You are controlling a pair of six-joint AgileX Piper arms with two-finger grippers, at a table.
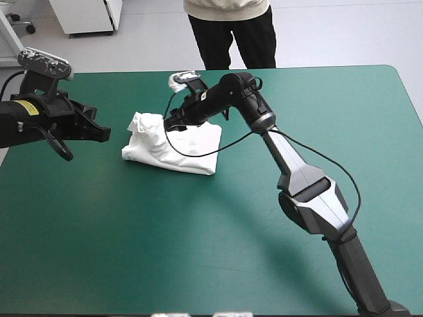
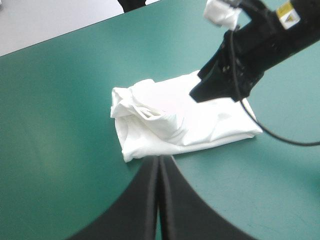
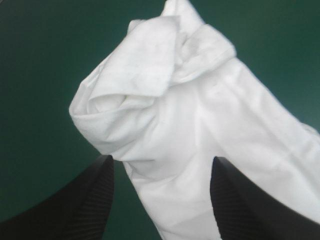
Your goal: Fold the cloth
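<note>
high: t-shirt (image 1: 175,146) lies as a folded bundle on the teal-green cover (image 1: 132,224), my right gripper (image 1: 170,122) over it, left gripper (image 1: 102,132) well apart.
left wrist: my fingers pressed into one arch, empty.
right wrist: fingers spread wide above the t-shirt (image 3: 165,110).
light, limp, will slump; i'd pinch the rumpled end through all layers.

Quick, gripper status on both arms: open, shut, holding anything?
Left gripper: shut, holding nothing, well apart from the T-shirt.
Right gripper: open, above the T-shirt, not gripping it.
</note>
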